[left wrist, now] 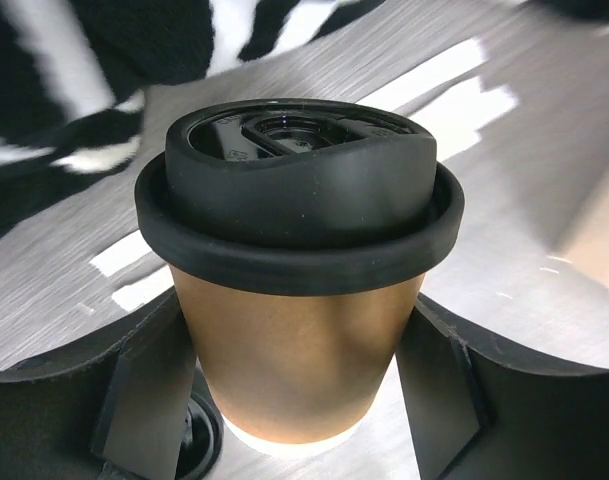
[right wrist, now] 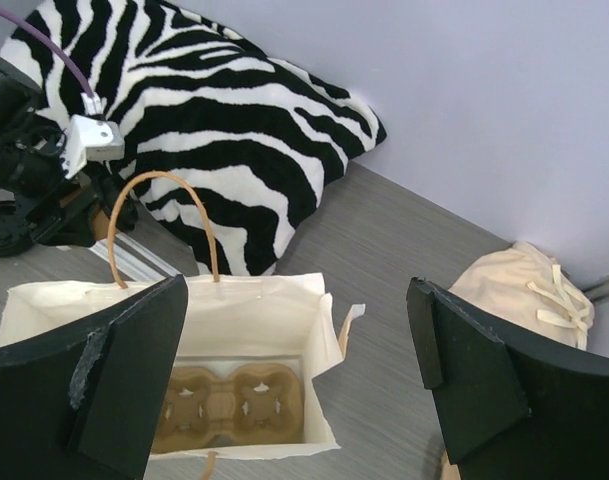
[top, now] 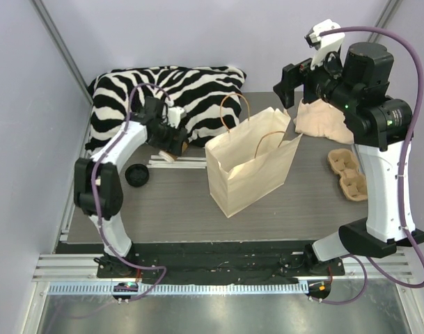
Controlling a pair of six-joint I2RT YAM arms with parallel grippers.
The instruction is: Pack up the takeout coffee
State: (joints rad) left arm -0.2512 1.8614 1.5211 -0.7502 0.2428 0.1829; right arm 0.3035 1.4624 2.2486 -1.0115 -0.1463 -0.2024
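Black fingers (left wrist: 144, 400) of the left gripper (left wrist: 294, 400) are clasping the takeout coffee (left wrist: 294, 350), seemingly pressing its brown wall, over the worktop (left wrist: 504, 200) beside the zebra cushion (top: 198, 90). Raised marks on its black lid (left wrist: 294, 190) are blurring past reading, and its white-edged base is showing between the fingers. The right gripper (right wrist: 296, 300) is hanging wide open and empty above the paper bag (top: 250, 167).

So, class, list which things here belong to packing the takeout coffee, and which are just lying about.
Job: takeout coffee, paper bag, cup carrier in the bag.
Lying about: zebra pillow, loose black lid, cream pouch, spare carrier.
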